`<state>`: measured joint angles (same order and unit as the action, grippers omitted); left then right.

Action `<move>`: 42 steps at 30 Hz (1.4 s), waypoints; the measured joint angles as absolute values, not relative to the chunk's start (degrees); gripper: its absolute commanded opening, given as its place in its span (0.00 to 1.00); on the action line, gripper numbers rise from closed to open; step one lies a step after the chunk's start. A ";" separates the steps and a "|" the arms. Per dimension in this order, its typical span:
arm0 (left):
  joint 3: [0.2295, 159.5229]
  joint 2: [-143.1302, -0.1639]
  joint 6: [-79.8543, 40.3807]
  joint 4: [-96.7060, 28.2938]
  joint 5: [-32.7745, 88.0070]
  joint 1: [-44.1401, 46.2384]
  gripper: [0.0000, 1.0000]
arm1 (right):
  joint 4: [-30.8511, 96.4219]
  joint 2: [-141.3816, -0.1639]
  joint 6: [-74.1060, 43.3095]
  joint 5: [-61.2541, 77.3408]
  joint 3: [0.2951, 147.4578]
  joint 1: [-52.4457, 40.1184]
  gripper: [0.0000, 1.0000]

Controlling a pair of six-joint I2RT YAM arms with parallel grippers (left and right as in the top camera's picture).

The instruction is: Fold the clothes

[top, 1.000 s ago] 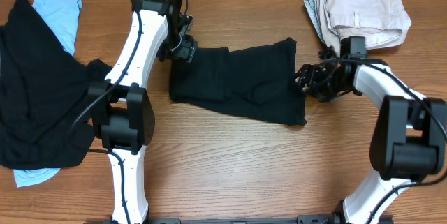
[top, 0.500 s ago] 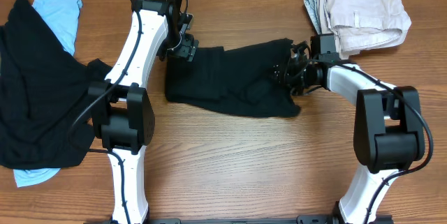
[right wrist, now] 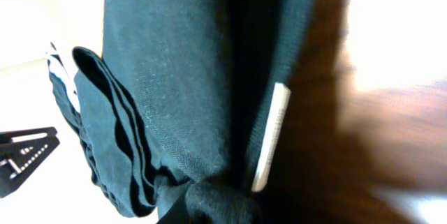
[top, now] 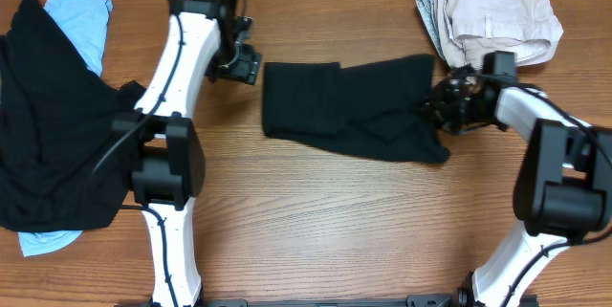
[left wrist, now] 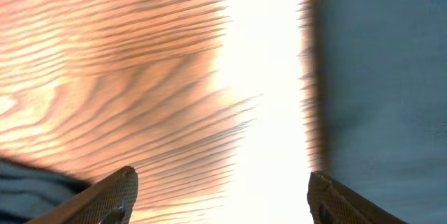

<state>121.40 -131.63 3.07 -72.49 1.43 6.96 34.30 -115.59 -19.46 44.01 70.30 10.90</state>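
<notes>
Black garment [top: 354, 108] at centre of table [top: 316, 211], dragged rightward since a second ago; my right gripper [top: 438, 114] apparently pinches its right edge; left gripper [top: 247, 60] spread, now clear of it.

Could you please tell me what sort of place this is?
Probably a robot test bench for laundry folding: a wood-grain table, two white robot arms, and a black garment beside a beige clothes pile.

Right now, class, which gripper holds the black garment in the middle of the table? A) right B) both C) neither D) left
A: the right gripper pinches the right edge of the black garment, with cloth bunched in its grip in the wrist view; the left gripper stands open over the table beside it.
</notes>
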 measured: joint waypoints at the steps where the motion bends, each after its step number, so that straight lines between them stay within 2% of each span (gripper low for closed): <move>1: 121.40 -131.63 3.07 -72.75 1.41 6.02 0.80 | 37.15 -114.65 -17.74 43.88 70.72 12.03 0.13; 7: 121.40 -131.63 3.07 -73.58 1.37 0.40 0.81 | 47.53 -107.81 -12.10 42.76 76.29 14.00 0.10; 11: 121.40 -131.63 3.07 -73.45 1.15 -1.96 0.84 | 50.13 -105.01 -11.46 40.77 82.76 10.13 0.10; 21: 121.40 -131.63 3.11 -71.79 1.19 -2.63 0.88 | 40.82 -105.23 -18.33 25.17 85.78 -15.14 0.14; 26: 121.40 -131.63 3.11 -71.09 1.19 -2.63 0.88 | 34.13 -111.50 -19.57 17.54 85.91 -26.13 0.20; 27: 121.40 -131.63 3.11 -71.09 1.19 -2.63 0.88 | 33.69 -112.14 -19.44 17.12 85.91 -26.96 0.22; 29: 121.40 -131.63 3.11 -71.02 1.21 -2.63 0.88 | 31.79 -114.98 -19.55 16.25 85.89 -29.67 0.38; 36: 121.40 -131.63 3.11 -70.17 1.30 -2.63 0.88 | 28.56 -119.11 -19.66 16.29 86.19 -34.57 0.68; 42: 121.40 -131.63 3.11 -69.19 1.45 -2.63 0.89 | 36.99 -119.11 -18.83 18.20 95.26 -34.81 0.80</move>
